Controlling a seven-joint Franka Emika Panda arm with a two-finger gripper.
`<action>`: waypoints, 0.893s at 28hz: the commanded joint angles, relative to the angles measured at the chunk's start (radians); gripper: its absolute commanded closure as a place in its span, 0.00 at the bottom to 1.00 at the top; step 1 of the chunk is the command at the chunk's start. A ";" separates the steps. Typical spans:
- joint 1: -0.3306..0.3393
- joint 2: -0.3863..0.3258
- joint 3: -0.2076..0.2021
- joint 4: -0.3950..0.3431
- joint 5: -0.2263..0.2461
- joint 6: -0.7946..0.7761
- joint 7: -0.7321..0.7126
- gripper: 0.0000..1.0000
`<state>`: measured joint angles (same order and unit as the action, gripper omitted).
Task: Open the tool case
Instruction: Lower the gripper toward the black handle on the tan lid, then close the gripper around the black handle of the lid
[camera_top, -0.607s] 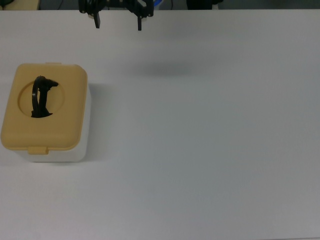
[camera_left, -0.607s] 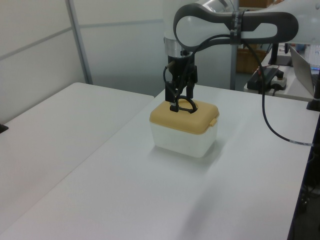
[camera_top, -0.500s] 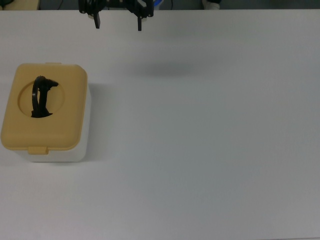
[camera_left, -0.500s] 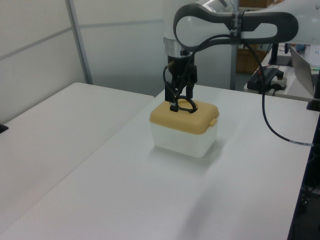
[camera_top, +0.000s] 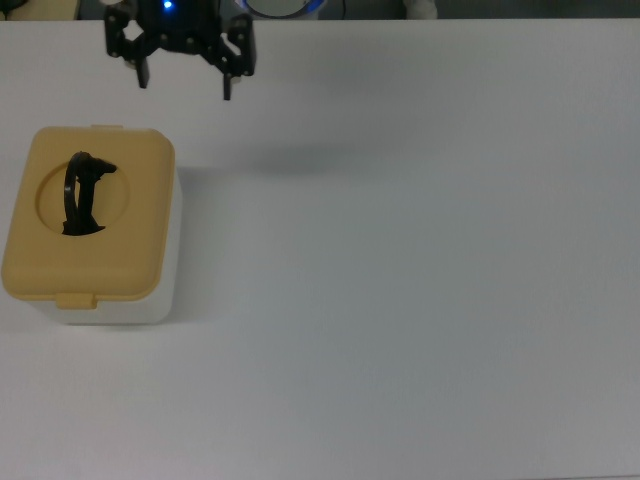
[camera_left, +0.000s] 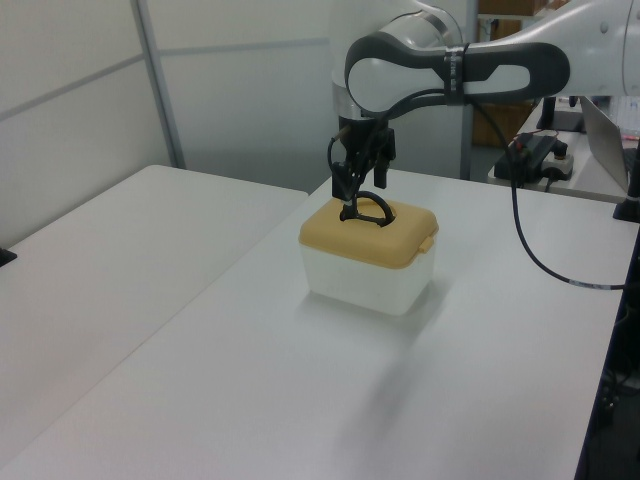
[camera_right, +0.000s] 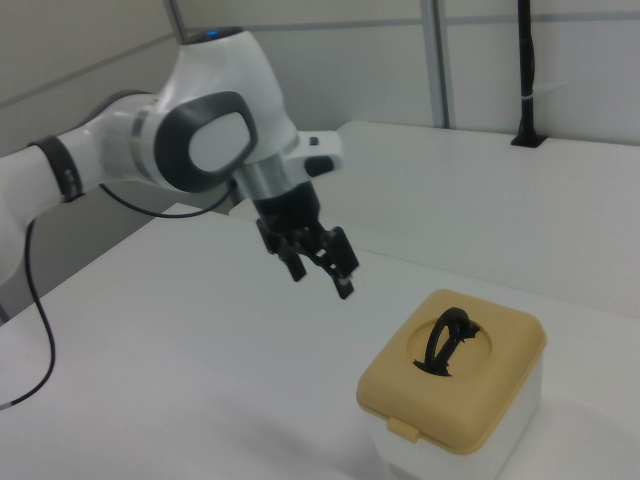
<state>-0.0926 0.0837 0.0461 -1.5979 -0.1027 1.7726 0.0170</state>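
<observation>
Moved: gripper (camera_top: 184, 85) has shifted toward the top view's left since the earlier frame, now nearer the tool case (camera_top: 92, 222); the case itself has not moved.
Gripper: hangs in the air above the table (camera_top: 420, 280), fingers spread wide, holding nothing; in the right view (camera_right: 320, 272) it sits to the right view's left of the case and clear of it, fingers angled down.
Fingers: two dark tips (camera_top: 227, 88) apart, nothing between them.
Tool case position: near the top view's left edge, resting on the table; in the left view (camera_left: 368, 257) it sits mid-table below the arm (camera_left: 450, 75).
Tool case body: white tub (camera_right: 500, 430), only partly visible under the lid in the top view.
Lid: tan-yellow lid (camera_top: 115, 265), closed, sitting flat on the tub, rounded corners.
Handle: black handle (camera_top: 82, 194) standing up out of the round recess (camera_top: 50, 195); arched shape clear in the right view (camera_right: 447, 340).
Latch: small tab (camera_top: 76, 299) on the lid's lower edge in the top view, down against the tub; also seen at the front in the right view (camera_right: 402, 429).
Contents: cannot tell, lid covers the inside.
Contact: gripper and case apart in the top view and the right view.
Cable: black cable (camera_left: 530, 250) hangs from the arm down to the table in the left view.
</observation>
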 joint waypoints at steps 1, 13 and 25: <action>-0.057 0.033 -0.002 0.029 -0.009 0.008 -0.072 0.00; -0.150 0.119 -0.002 0.042 -0.008 0.168 -0.218 0.00; -0.167 0.176 0.000 0.036 0.000 0.284 -0.219 0.00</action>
<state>-0.2514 0.2510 0.0437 -1.5733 -0.1032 1.9997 -0.1837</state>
